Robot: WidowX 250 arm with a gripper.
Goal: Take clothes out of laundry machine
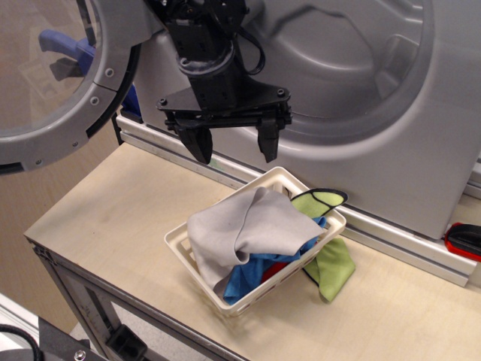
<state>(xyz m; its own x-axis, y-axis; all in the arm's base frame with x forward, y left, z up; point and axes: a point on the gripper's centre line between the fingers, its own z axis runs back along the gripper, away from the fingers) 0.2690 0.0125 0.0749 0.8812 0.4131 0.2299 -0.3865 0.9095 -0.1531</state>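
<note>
- The black arm comes down from the top of the view in front of the laundry machine (391, 128), its wrist pointing down at a slight tilt over the white slatted basket (197, 265).
- The pincer (234, 146) hangs above the basket's far rim, its two dark fingers (198, 143) spread wide apart and holding nothing.
- The grey cloth (244, 233) lies below the pincer and clear of it, heaped on top of the basket and draped over its near-left side.
- The blue cloth (252, 272) sits in the basket under the grey cloth, showing at the grey cloth's lower edge and a little at the basket's right side.
- A bit of red cloth (276, 268) peeks out in the basket beside the blue cloth.
- A lime-green cloth (331, 265) spills over the basket's right wall onto the tabletop (113, 210); another green piece with a dark edge (319, 201) rests at the basket's far right corner.
- The machine's round door (68, 83) stands swung open to the left of the basket, behind the arm.
- The drum mouth opens behind the basket, above and to the right of the pincer.
- A red and black object (464, 241) lies far right of the basket, at the machine's base.
</note>
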